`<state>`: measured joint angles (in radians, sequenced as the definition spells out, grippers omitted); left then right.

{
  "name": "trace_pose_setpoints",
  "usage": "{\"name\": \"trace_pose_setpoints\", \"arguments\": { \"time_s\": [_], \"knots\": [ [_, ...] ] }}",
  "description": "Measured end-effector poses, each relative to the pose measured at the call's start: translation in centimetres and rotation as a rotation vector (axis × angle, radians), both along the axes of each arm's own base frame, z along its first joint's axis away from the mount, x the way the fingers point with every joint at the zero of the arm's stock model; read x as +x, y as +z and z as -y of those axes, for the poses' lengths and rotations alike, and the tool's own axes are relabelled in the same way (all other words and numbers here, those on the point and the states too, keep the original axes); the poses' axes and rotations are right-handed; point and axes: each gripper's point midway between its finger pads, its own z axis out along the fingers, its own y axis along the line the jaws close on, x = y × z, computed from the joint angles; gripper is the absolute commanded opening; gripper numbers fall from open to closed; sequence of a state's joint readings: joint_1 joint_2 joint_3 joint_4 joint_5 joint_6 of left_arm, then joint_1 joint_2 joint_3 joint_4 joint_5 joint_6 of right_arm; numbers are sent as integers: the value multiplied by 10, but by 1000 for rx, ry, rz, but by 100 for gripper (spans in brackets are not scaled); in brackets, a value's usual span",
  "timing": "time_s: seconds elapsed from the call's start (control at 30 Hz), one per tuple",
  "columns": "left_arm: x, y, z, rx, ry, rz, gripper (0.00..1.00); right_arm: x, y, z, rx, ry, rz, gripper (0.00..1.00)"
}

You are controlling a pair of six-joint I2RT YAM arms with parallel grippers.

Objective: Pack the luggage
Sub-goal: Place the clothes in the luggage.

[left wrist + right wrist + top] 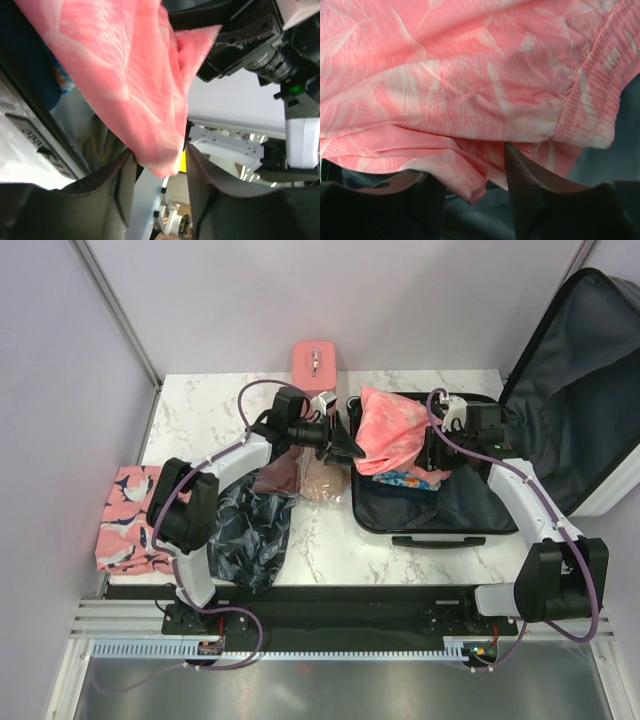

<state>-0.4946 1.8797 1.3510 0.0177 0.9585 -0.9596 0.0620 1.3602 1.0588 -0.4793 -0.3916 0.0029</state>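
The left arm (195,505) rose from its base at the near edge, folded at the elbow and reached forward and to the right, its wrist level. The left gripper (348,448) pointed right, its fingers (100,200) drawn in to a narrow gap with the tip of the pink cloth (390,425) caught between them. The right arm (535,515) climbed from its base, bent, and stretched forward and to the left. The right gripper (436,445) faced the left one (the two stood near each other, tips apart). Its fingers (540,200) stood partly apart beneath a fold of the cloth; whether they pinched it could not be told.
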Motion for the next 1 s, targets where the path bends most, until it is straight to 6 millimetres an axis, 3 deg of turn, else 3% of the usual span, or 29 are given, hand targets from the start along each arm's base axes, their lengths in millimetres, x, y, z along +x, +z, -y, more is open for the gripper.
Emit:
{"name": "trace_pose_setpoints", "arguments": {
  "time_s": [0.03,0.07,0.23,0.37,0.5,0.6,0.7,0.8,0.9,1.0],
  "knots": [
    [-4,1,-2,6,-12,-3,66,-4,-2,2,-9,-5,-12,60],
    [-8,1,-4,13,-22,1,69,-8,-3,3,-14,-9,-21,66],
    [-22,11,-13,46,-60,1,73,-29,11,11,-45,-40,-16,86],
    [-21,32,-13,52,-75,45,75,-40,35,17,-59,-70,24,89],
    [-12,57,-10,42,-65,118,75,-34,55,20,-64,-101,72,91],
    [3,79,-6,36,-41,187,75,-19,61,21,-57,-121,88,91],
    [36,103,9,20,0,290,75,6,57,19,-42,-141,88,91],
    [75,111,26,21,58,382,75,35,41,17,-33,-166,77,91],
    [107,99,42,27,108,430,75,63,24,16,-25,-191,55,91],
    [131,65,53,49,141,427,75,94,18,15,-12,-210,65,91]
  ]
}}
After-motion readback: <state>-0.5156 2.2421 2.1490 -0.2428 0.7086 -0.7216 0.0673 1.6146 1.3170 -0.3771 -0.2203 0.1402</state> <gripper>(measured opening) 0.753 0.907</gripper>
